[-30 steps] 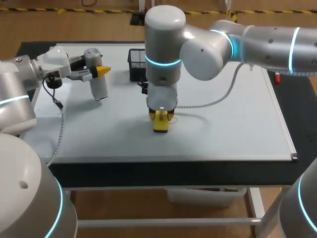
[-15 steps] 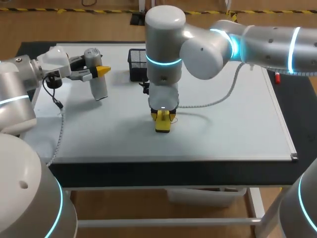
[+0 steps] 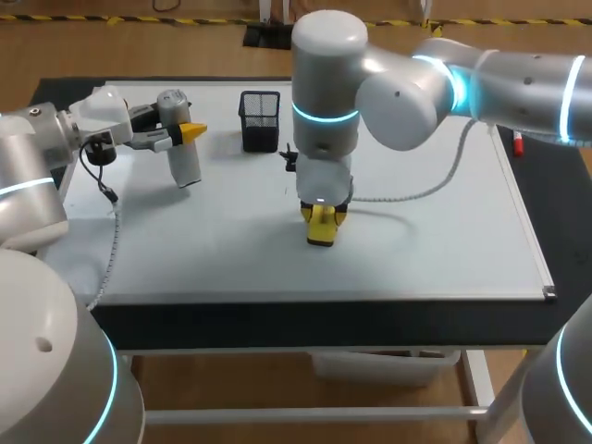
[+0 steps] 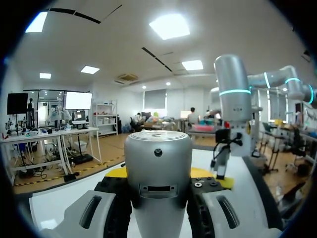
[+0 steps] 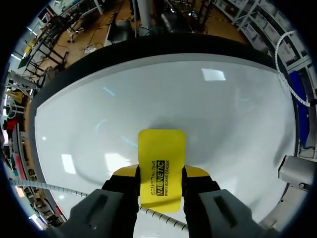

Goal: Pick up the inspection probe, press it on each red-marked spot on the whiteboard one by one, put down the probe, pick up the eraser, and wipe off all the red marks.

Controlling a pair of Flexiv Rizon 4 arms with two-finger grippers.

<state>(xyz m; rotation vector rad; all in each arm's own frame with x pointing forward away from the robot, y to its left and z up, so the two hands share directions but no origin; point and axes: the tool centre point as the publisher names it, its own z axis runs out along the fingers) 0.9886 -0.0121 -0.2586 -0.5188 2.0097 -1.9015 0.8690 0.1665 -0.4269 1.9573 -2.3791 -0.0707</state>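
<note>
The yellow eraser [image 3: 322,231] rests flat on the whiteboard [image 3: 444,231] near its front middle, and my right gripper [image 3: 321,218] is shut on it from above. In the right wrist view the eraser [image 5: 161,151] sits clamped between the yellow tips of the right gripper [image 5: 161,173], with plain white whiteboard [image 5: 148,94] ahead and no red marks showing. My left gripper [image 3: 183,135] holds the silver inspection probe [image 3: 181,148] above the board's back left. Seen from the left wrist, the probe [image 4: 157,163] fills the gap in the left gripper [image 4: 159,174].
A black mesh basket [image 3: 260,119] stands at the back middle of the board. A red marker [image 3: 518,143] lies off the board's right edge. My right arm's coiled cable [image 3: 416,185] hangs over the board right of the eraser.
My right arm has slid the eraser to the right across the board, uncovering the black basket. The left arm and probe have stayed still.
</note>
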